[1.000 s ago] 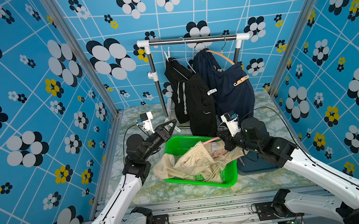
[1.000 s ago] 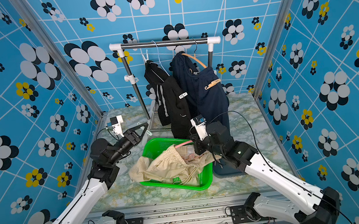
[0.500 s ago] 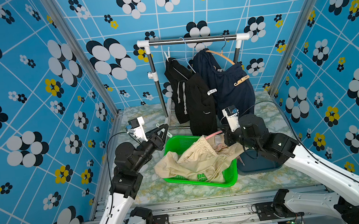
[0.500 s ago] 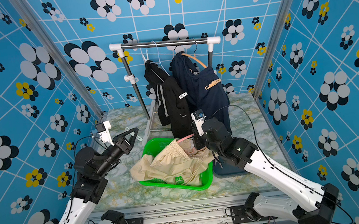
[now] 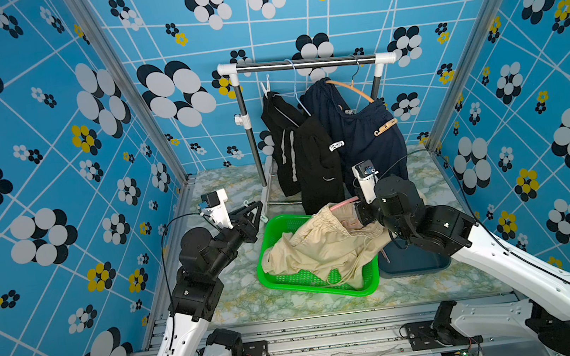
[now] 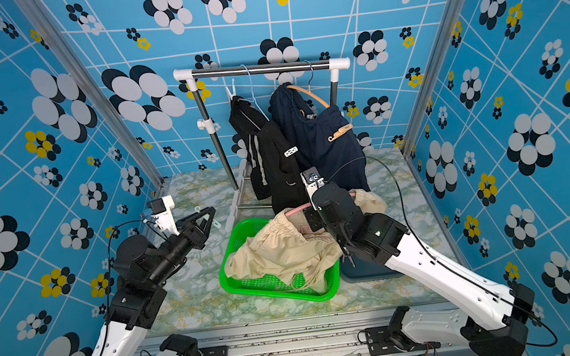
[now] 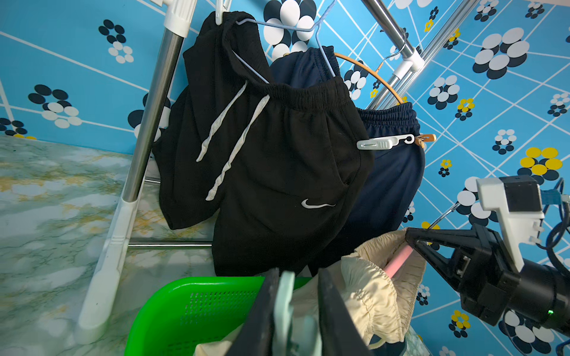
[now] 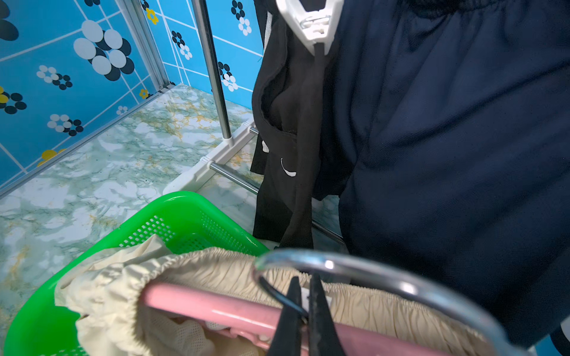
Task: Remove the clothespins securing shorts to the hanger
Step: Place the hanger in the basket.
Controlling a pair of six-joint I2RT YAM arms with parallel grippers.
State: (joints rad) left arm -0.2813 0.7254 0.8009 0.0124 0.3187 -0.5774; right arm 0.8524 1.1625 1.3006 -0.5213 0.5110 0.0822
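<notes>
Grips a pale mint-green plastic clothespin [image 7: 285, 308] between the closed-down fingers of the left gripper [image 5: 258, 210], left of centre in both top views, just beside the rim of the green perforated plastic basket [image 5: 276, 226] and apart from any cloth. Clamps the right gripper [image 8: 303, 286] tight at the foot of the metal hook [image 8: 370, 271] of the pink plastic hanger [image 8: 216, 308], at the middle of the frame in both top views, with the beige elastic-waisted fabric shorts [image 5: 321, 248] threaded on it and sagging into the basket. Reads as one pin off, likely from the beige pair; cannot tell whether another hides in its folds. Leaves, on this showing, most of the job: a white plastic clothespin [image 5: 337, 145] on the black fabric shorts [image 5: 312, 168], a second white clip [image 5: 266, 87] at their upper end under the steel rail [image 5: 302, 64], and a tan wooden clothespin [image 5: 385, 126] on the navy fabric shorts [image 5: 370, 161], all in the upper middle of the frame, untouched.
</notes>
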